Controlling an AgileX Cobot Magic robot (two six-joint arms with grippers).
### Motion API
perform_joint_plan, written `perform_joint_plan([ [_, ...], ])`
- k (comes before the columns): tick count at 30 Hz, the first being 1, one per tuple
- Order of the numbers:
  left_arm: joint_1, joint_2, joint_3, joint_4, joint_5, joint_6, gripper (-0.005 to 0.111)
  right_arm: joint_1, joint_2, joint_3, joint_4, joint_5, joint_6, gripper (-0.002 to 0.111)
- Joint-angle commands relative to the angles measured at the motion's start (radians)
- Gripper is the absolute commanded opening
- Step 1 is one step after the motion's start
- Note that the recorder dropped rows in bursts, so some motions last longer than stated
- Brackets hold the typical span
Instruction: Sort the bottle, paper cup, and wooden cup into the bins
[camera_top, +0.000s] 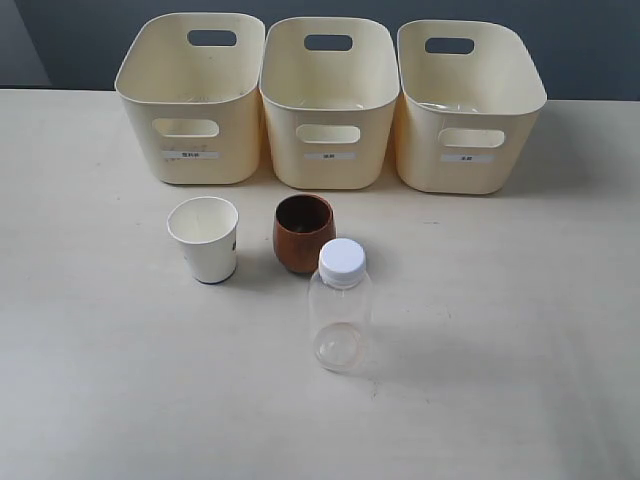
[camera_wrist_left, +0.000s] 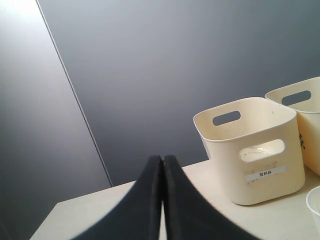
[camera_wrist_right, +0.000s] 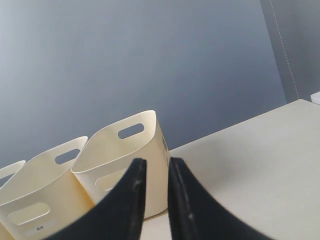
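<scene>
Nothing was sorted yet: the bottle (camera_top: 340, 306), paper cup (camera_top: 205, 239) and wooden cup (camera_top: 303, 233) stood on the bench (camera_top: 520, 330) before the bins (camera_top: 330, 100), far from both hands. Your left hand (camera_wrist_left: 162, 200) was pressed together, your right hand (camera_wrist_right: 156, 200) slightly spread. You should have spread wide and lowered around the bottle's middle.

Left gripper (camera_wrist_left: 162, 165) pressed closed, empty; right gripper (camera_wrist_right: 156, 167) slightly parted, empty

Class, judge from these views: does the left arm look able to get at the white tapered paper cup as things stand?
Probably yes. The white tapered paper cup stands upright on the left, apart from the reddish-brown wooden cup, with open table around it. The left gripper, jaws together, must open first.
</scene>
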Motion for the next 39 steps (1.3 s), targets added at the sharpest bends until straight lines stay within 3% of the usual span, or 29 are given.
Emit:
perform_joint_plan([
  [1, -0.001, -0.002, 0.002, 0.000, -0.006, -0.002, 0.000, -0.007, -0.004, 0.002, -0.018, -0.002, -0.001, 0.017],
  [11, -0.001, -0.002, 0.002, 0.000, -0.006, -0.002, 0.000, -0.007, -0.004, 0.002, -0.025, -0.010, -0.004, 0.017],
  [21, -0.001, -0.002, 0.002, 0.000, -0.006, -0.002, 0.000, -0.007, -0.004, 0.002, 0.003, -0.199, 0.064, 0.017],
  [26, -0.001, -0.002, 0.002, 0.000, -0.006, -0.002, 0.000, -0.001, -0.004, 0.002, -0.146, -0.327, 0.251, 0.017],
  [32, -0.001, -0.002, 0.002, 0.000, -0.006, -0.002, 0.000, -0.001, -0.004, 0.002, -0.511, -0.559, 0.528, 0.017],
  [39, -0.001, -0.002, 0.002, 0.000, -0.006, -0.002, 0.000, -0.001, 0.202, -0.249, -0.744, -0.571, 0.654, 0.017],
])
